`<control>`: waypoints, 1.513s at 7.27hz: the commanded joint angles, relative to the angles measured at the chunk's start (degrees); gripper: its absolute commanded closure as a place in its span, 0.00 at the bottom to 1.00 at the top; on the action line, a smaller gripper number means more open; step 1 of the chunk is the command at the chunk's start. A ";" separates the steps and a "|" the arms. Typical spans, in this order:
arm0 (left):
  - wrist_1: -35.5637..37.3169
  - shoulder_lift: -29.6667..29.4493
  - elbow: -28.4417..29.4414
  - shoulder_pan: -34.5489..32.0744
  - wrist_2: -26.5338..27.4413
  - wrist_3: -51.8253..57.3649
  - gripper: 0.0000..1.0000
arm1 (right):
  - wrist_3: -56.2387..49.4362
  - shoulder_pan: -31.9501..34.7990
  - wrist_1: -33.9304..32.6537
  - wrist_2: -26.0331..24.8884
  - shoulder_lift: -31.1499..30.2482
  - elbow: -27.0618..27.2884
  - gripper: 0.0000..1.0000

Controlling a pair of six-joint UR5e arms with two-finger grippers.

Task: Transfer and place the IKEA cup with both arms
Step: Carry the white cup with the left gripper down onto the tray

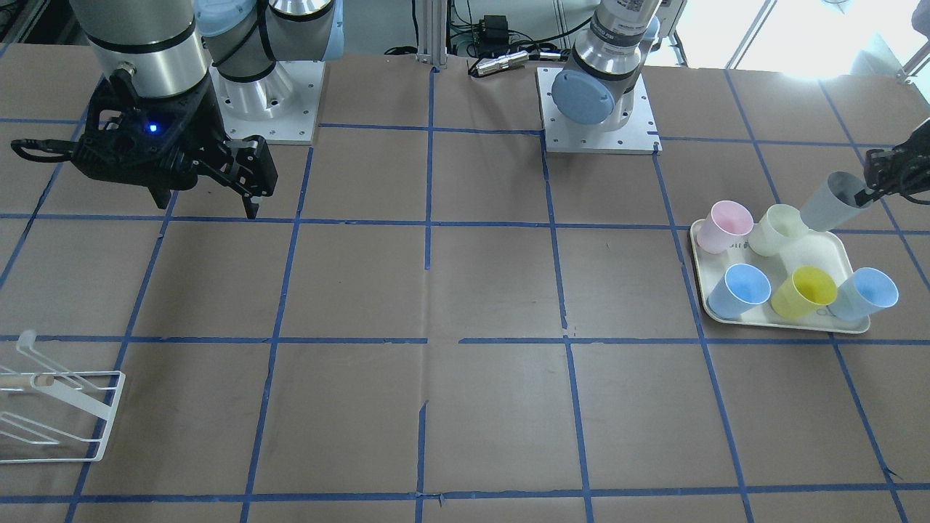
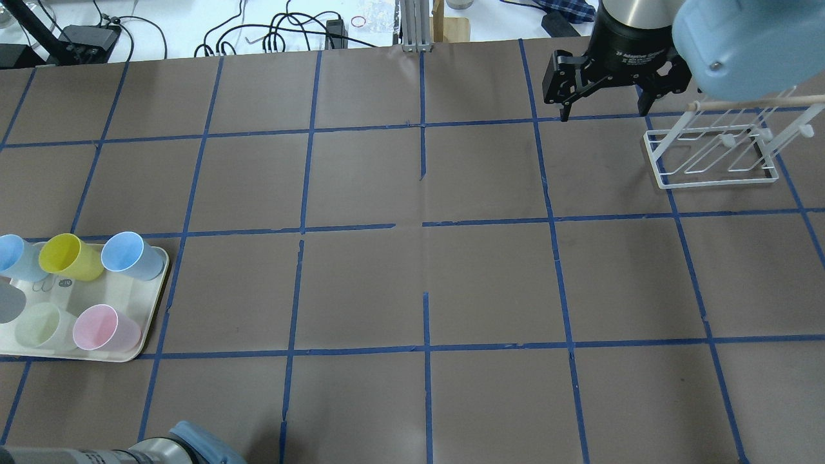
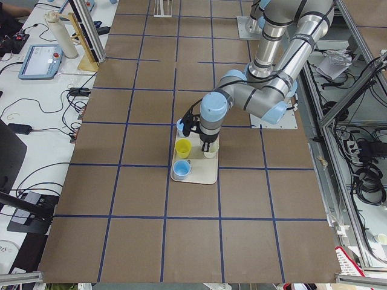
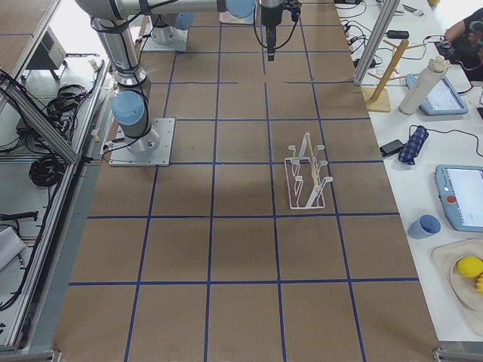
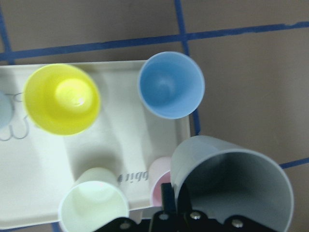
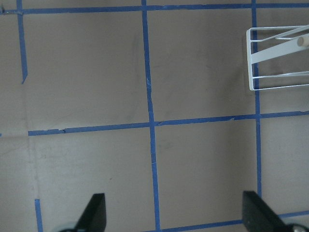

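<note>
The grey IKEA cup (image 1: 834, 201) hangs tilted just above the back corner of the cream tray (image 1: 835, 250). My left gripper (image 1: 872, 192) is shut on its rim, one finger inside and one outside. In the left wrist view the grey cup (image 5: 231, 188) fills the lower right, pinched at its rim. The overhead view shows only a sliver of the cup (image 2: 8, 303) at the left edge. My right gripper (image 1: 207, 203) is open and empty, hovering over the table far from the cup; it also shows in the overhead view (image 2: 602, 113) next to the rack.
On the tray stand a pink cup (image 1: 726, 225), a pale green cup (image 1: 777, 229), a yellow cup (image 1: 803, 292) and two light-blue cups (image 1: 741, 289) (image 1: 864, 294). A white wire rack (image 2: 715, 151) with a wooden rod stands on the right arm's side.
</note>
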 commanded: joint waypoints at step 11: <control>13.14 -14.18 0.60 3.45 1.15 8.26 0.76 | 0.22 0.09 0.44 0.38 -0.83 -0.08 0.00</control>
